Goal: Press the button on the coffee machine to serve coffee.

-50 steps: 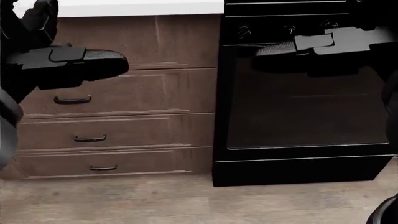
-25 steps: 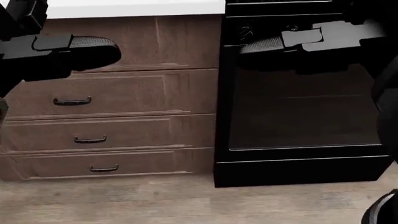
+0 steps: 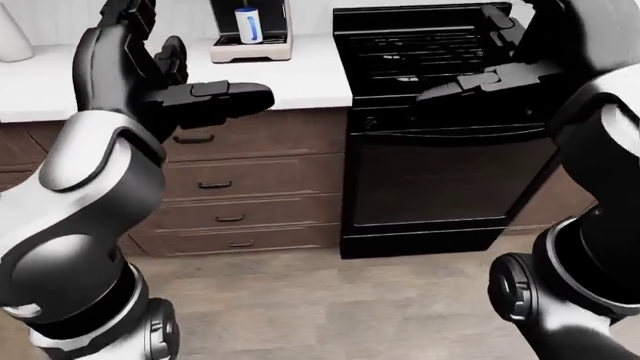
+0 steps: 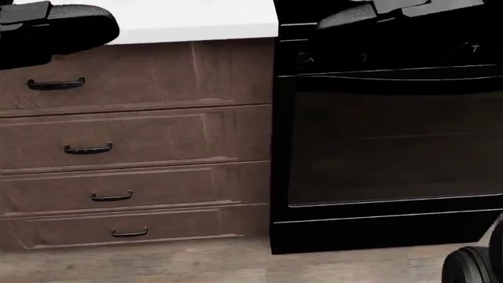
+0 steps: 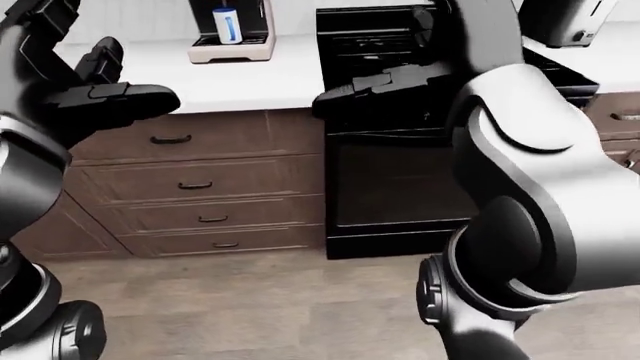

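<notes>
The coffee machine [image 3: 250, 31] stands on the white counter [image 3: 310, 79] at the top of the left-eye view, with a white and blue cup [image 3: 246, 25] under its spout. Its button cannot be made out. My left hand [image 3: 240, 97] is open, fingers stretched flat, held in the air below the machine and apart from it. My right hand [image 3: 450, 86] is open and flat too, over the black stove [image 3: 440, 165], right of the machine. In the head view only the hands' tips show at the top edge, the left hand [image 4: 59, 23] and the right hand [image 4: 370, 12].
Brown drawers with dark handles [image 3: 235, 191] fill the cabinet under the counter. The black stove stands right of them. A silver appliance [image 5: 575, 22] sits on the counter right of the stove. A white object [image 3: 12, 37] stands at the far left. The floor is wood [image 3: 330, 300].
The head view has shifted: cabinets and stove sit lower in the picture and more counter shows, so the camera moved. Both hands have risen toward the top edge.
</notes>
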